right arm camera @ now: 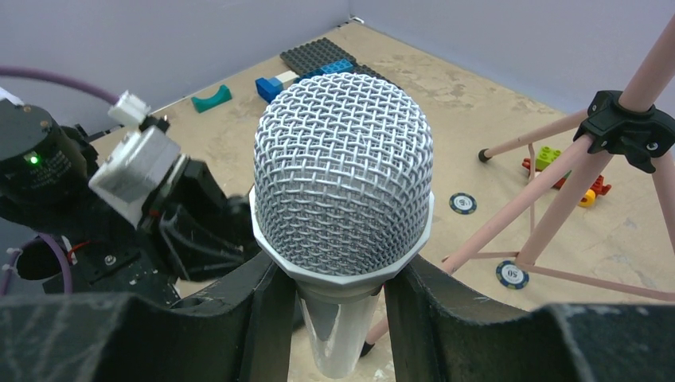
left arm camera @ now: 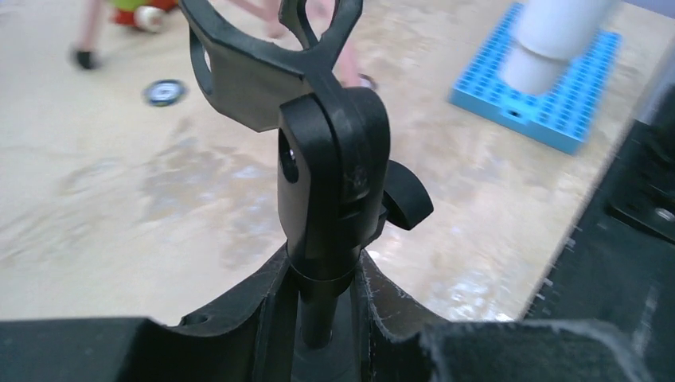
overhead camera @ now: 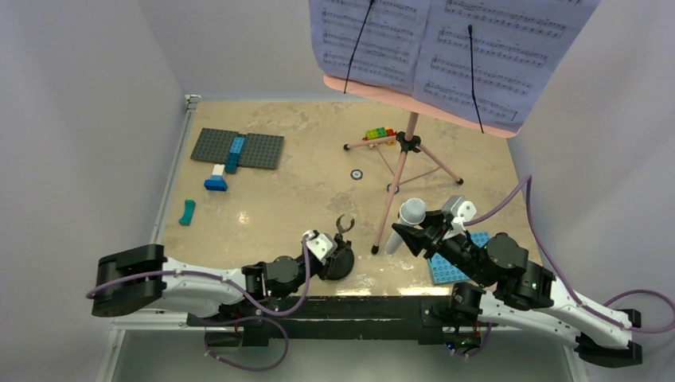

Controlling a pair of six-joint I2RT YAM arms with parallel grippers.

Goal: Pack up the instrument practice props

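Props counted: one pink music stand [overhead camera: 400,171], two lavender sheet-music pages [overhead camera: 370,40], one black mic stand [left arm camera: 334,159], one microphone [right arm camera: 342,175].
The left gripper [left arm camera: 318,306] is closed on the mic stand's stem, left of the music stand's pole; the right gripper [right arm camera: 342,310] clamps the microphone just right of that pole. Only the top view shows the pages; only the right wrist view resolves the microphone's mesh.

pink tripod music stand [overhead camera: 402,171]: upright, mid-table | 2 lavender sheet-music pages [overhead camera: 446,48]: on its desk | grey-white mesh-headed microphone [right arm camera: 344,183]: head up in right gripper [right arm camera: 338,318] | thin black clip-topped mic stand [left arm camera: 330,183]: in left gripper [left arm camera: 322,314]
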